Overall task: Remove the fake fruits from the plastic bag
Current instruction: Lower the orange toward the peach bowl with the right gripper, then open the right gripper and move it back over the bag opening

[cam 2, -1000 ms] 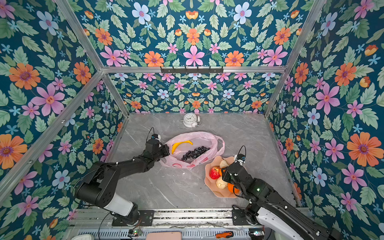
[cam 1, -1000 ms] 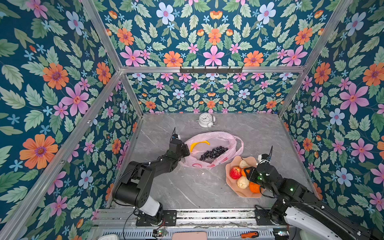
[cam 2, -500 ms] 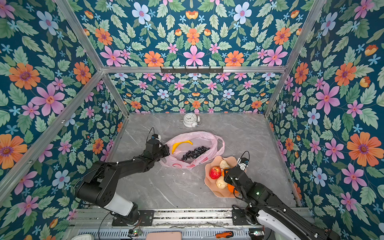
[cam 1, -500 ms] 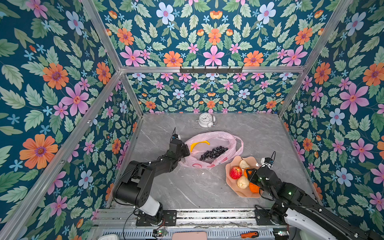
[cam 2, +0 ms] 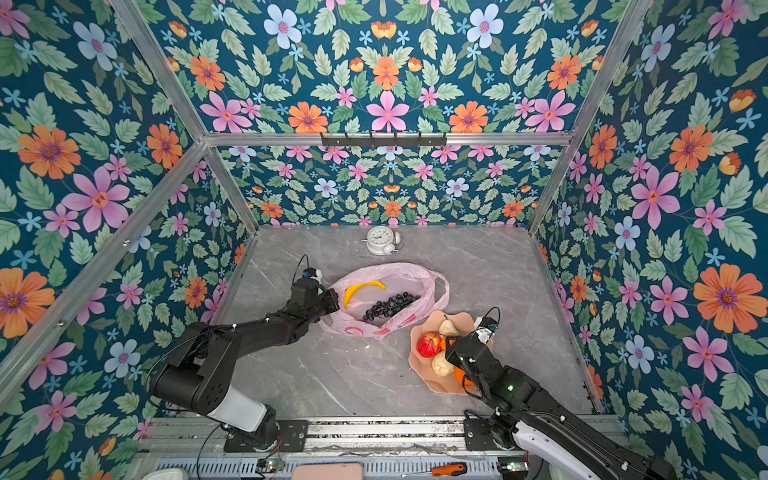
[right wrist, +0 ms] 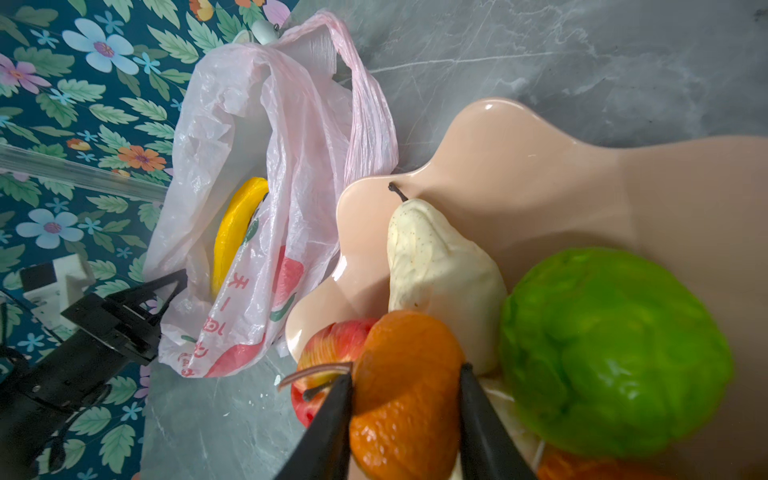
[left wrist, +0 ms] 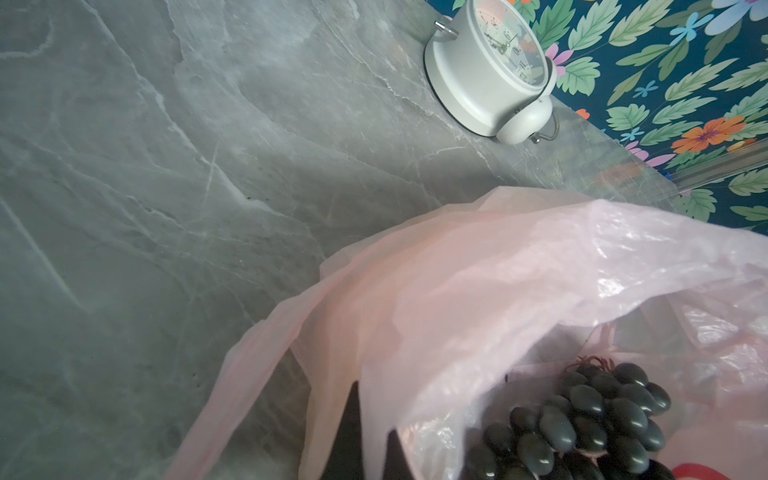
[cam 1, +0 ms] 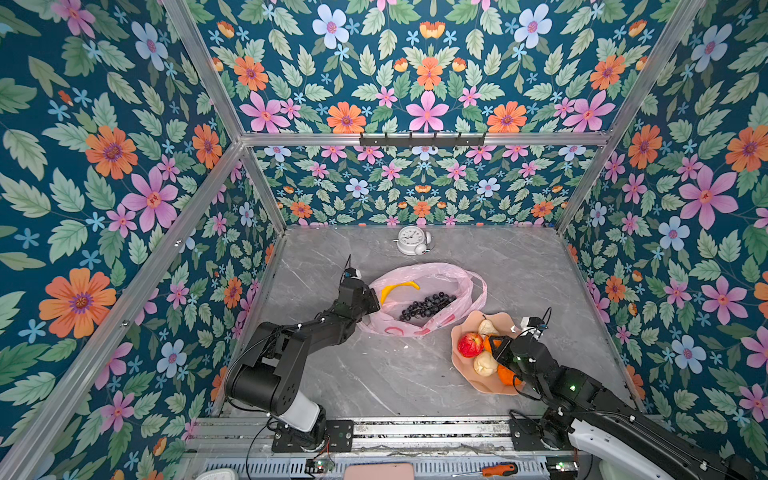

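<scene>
The pink plastic bag [cam 1: 419, 291] lies open mid-table with a yellow banana [cam 1: 397, 288] and a dark grape bunch [cam 1: 428, 305] inside. My left gripper [cam 1: 371, 301] is shut on the bag's left edge; the film runs between its fingers [left wrist: 353, 436]. Over the peach dish [cam 1: 505, 320], my right gripper [right wrist: 405, 399] is shut on an orange [right wrist: 403, 374]. In the dish lie a red apple [cam 1: 470, 345], a pale pear [right wrist: 432, 257], a bumpy green fruit [right wrist: 615, 353], another cream fruit [cam 1: 484, 363] and a second orange [cam 1: 507, 376].
A white alarm clock [cam 1: 411, 240] stands near the back wall, behind the bag. Floral walls close in the grey marble table [cam 1: 374, 374] on three sides. An orange-handled screwdriver [cam 1: 498, 469] lies on the front rail.
The right gripper has shifted slightly over the dish, keeping its hold on the orange. The left arm and the bag have not moved.
</scene>
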### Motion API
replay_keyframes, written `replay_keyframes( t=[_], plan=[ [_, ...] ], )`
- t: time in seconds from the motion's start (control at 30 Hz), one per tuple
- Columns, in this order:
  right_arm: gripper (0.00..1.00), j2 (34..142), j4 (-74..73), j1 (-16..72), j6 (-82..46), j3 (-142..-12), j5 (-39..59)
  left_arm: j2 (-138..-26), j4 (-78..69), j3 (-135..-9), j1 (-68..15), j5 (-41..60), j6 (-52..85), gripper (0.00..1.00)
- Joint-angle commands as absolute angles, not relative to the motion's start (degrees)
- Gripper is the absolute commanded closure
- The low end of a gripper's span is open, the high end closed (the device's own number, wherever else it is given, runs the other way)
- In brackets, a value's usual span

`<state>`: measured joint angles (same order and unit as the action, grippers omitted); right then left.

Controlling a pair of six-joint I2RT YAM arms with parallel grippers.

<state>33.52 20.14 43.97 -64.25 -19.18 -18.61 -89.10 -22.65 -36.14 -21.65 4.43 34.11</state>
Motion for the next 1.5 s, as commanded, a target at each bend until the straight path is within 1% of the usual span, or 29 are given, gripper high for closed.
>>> replay_keyframes(
  t=[0.0,0.07,0.17,0.23,0.37,0.67,1.0,1.27,1.33,1.43,1.47],
  plan=[
    [0.65,33.0,21.1,43.9,-65.7,-18.8,-19.4,-88.9,-23.7,-36.1,-21.7,4.6,33.5,0.94],
    [0.59,32.6,22.3,43.9,-65.7,-18.9,-19.3,-88.8,-23.7,-36.1,-21.7,4.7,33.5,0.94],
    [0.53,32.2,23.9,44.0,-65.6,-19.5,-19.3,-89.0,-23.7,-36.0,-21.7,4.7,33.5,0.94],
    [0.51,32.0,24.8,44.0,-65.5,-19.8,-19.2,-89.0,-23.7,-36.1,-21.7,4.7,33.5,0.94],
    [0.49,31.6,26.8,43.9,-65.2,-20.4,-19.2,-88.8,-23.7,-36.0,-21.7,4.4,33.5,0.94],
    [0.48,29.4,33.4,43.9,-64.9,-22.2,-19.2,-88.9,-23.7,-36.0,-21.6,4.6,33.5,0.93],
    [0.56,30.9,35.0,43.9,-65.5,-22.7,-18.6,-88.8,-23.7,-36.0,-21.7,4.4,33.4,0.92],
    [0.57,29.4,36.2,43.9,-65.4,-23.1,-18.1,-89.3,-23.8,-36.1,-21.7,4.7,33.5,0.92],
    [0.54,29.5,36.8,44.0,-64.8,-23.8,-18.3,-89.3,-23.8,-36.3,-21.8,4.6,33.4,0.92],
    [0.44,30.5,38.3,44.0,-62.8,-26.3,-19.1,-89.5,-23.5,-36.6,-22.4,3.8,33.0,0.92],
    [0.39,31.0,38.4,43.9,-61.7,-27.1,-19.3,-89.3,-23.1,-36.7,-22.8,3.2,32.7,0.92]
  ],
)
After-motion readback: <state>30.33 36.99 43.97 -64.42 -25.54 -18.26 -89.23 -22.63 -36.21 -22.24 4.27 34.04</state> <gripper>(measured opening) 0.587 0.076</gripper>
